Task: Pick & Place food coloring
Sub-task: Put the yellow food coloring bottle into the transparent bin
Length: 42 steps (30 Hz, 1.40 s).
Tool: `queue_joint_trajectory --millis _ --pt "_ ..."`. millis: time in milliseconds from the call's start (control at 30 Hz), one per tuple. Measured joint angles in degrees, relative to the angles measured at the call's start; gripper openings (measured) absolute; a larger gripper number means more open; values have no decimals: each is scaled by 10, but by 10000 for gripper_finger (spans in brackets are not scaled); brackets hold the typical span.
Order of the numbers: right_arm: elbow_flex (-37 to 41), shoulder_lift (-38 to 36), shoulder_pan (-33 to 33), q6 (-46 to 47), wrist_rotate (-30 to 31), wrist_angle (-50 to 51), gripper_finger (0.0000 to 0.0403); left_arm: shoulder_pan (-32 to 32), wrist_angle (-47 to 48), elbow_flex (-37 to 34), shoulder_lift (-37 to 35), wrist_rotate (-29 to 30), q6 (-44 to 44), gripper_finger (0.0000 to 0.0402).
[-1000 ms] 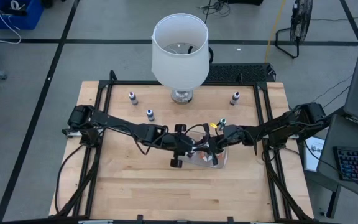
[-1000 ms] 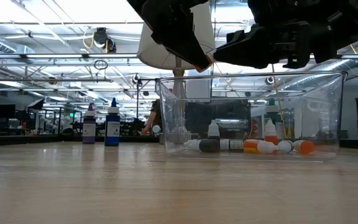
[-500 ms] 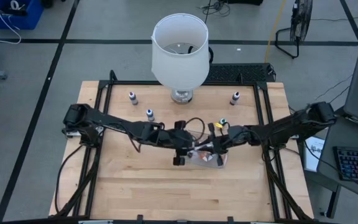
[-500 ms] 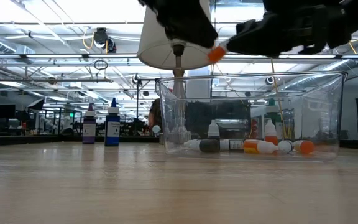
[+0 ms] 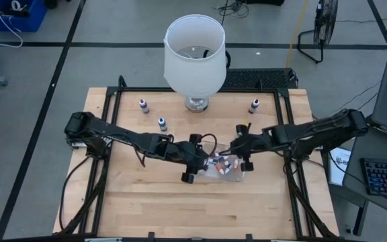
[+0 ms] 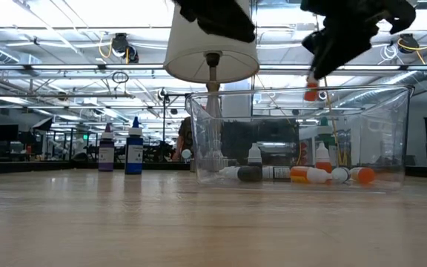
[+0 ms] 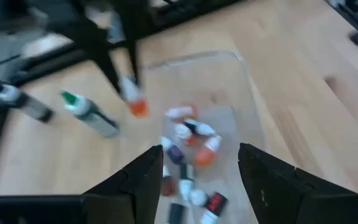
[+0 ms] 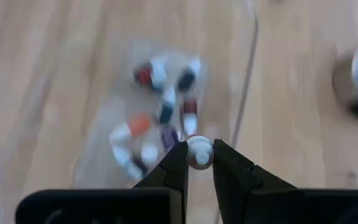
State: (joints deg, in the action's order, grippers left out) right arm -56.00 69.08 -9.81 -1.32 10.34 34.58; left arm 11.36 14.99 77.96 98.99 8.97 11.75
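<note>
Four bottles (image 5: 161, 124) standing on table (image 5: 140, 202); one tub (image 5: 228, 176); one lamp (image 5: 194, 57).

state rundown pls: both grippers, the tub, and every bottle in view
left gripper: open, empty, above the tub
right gripper: shut on orange bottle, over the tub
orange bottle: held, hanging orange end down, not yet released
clear tub: upright on the table, open top
bottles in tub: mostly lying on the floor, a couple upright
purple bottle: upright on table
blue bottle: upright on table
</note>
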Motion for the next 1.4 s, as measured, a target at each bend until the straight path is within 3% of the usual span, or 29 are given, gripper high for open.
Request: queue_joint_trajectory --millis 200,533,867,1200,1400 --pt "-22 33 25 69 -37 111 38 -17 -97 -89 -37 -31 0 211" --pt "-22 116 33 66 -62 79 38 -59 -224 -215 -88 -30 -43 212" --pt "-22 200 34 62 -67 36 38 -62 -252 -237 -95 -36 -29 212" --pt "-22 211 33 99 -91 15 41 -62 -250 -237 -96 -36 -26 212" --pt "-22 211 33 135 -91 15 139 -62 -251 -237 -96 -36 -27 212"
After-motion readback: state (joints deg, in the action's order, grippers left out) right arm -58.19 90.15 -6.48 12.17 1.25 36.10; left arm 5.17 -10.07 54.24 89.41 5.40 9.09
